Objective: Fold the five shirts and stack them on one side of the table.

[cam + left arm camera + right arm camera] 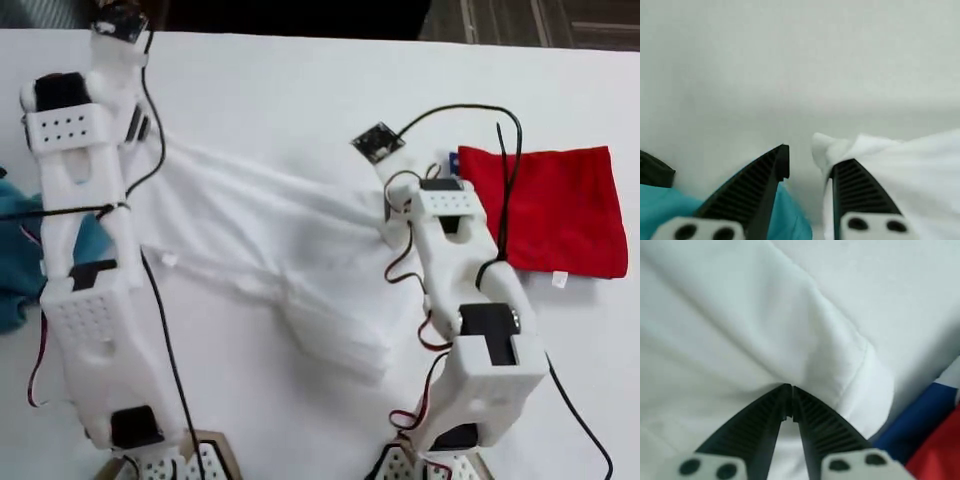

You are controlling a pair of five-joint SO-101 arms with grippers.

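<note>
Right wrist view: the right gripper [788, 402] is clenched on the white shirt [765, 330]. The left gripper [810, 162] stands released beside its edge

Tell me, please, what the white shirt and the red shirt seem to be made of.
The white shirt: soft matte cloth, likely cotton knit; it wrinkles, drapes and shows a stitched hem. The red shirt: similar matte cloth, folded flat with soft edges; exact fibre unclear.

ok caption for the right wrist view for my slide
Right claw shut on a fold of the white shirt, red shirt lying nearby.
</note>
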